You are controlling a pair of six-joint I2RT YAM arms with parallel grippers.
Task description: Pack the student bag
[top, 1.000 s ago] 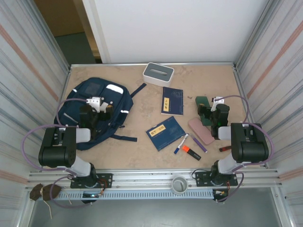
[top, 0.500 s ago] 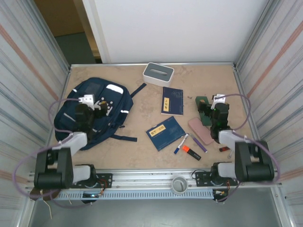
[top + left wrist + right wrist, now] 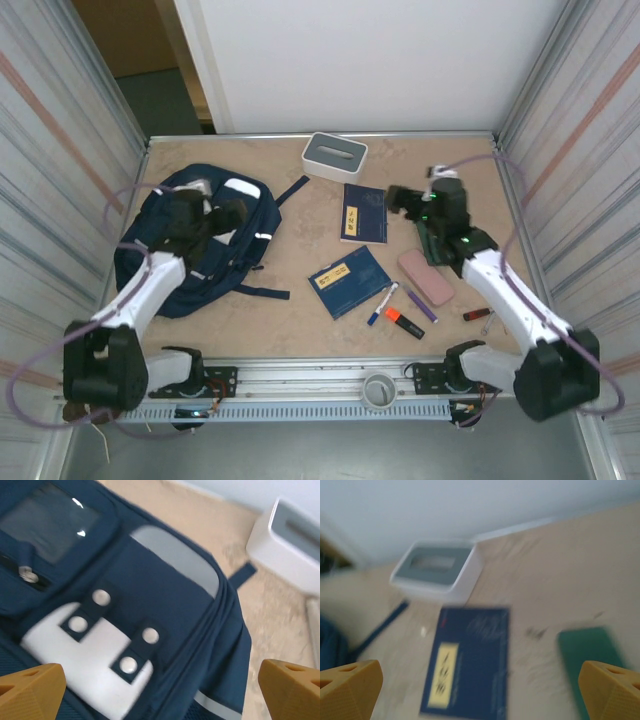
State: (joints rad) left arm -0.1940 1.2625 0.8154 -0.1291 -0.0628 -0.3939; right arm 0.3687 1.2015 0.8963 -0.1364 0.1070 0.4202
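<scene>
Left gripper (image 3: 160,687) spread wide just above the large navy fabric backpack (image 3: 165,605); right gripper (image 3: 480,686) equally wide, flat navy notebook (image 3: 470,665) ahead.

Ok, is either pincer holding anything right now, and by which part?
Nothing is held. The left pincer hangs open over the student bag, and the right pincer hangs open over a navy notebook.

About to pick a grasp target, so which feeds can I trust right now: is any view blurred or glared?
Top external: sharp, evenly lit. Left wrist: slightly soft, the student bag readable, with small glare spots upper left. Right wrist: heavily blurred, the notebook and white box smeared; don't judge edges there.
</scene>
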